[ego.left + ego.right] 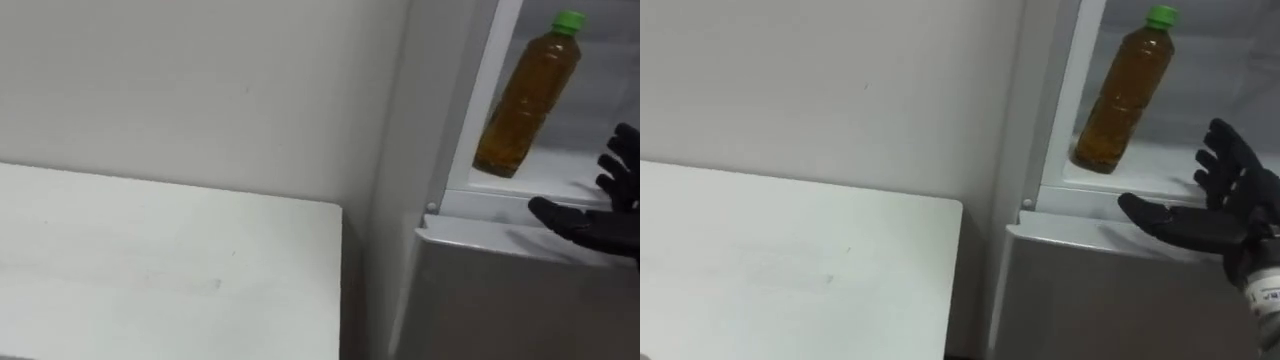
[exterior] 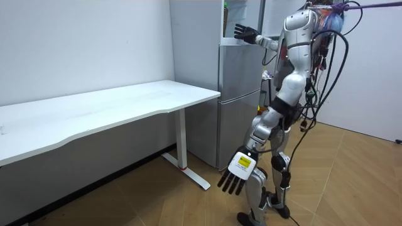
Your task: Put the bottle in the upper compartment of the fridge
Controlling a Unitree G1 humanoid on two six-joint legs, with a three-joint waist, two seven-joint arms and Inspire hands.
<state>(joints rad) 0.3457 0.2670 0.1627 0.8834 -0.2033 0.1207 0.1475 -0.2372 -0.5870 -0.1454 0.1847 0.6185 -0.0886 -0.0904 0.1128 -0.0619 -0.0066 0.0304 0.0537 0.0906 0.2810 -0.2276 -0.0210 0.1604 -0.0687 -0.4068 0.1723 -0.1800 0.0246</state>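
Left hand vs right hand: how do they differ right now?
Height: the right hand is raised to the sill of the upper fridge, while the left hand hangs low beside the leg.
Nearness: the right hand is close to the bottle that stands inside, but apart from it. The left hand is far below it.
Shared: both hands have straight fingers and hold nothing.

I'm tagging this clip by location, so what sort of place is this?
Probably an indoor test room set up for housework, rather than a real kitchen: a grey fridge with a bottle in its open upper compartment, a white table beside it, and a wood floor.
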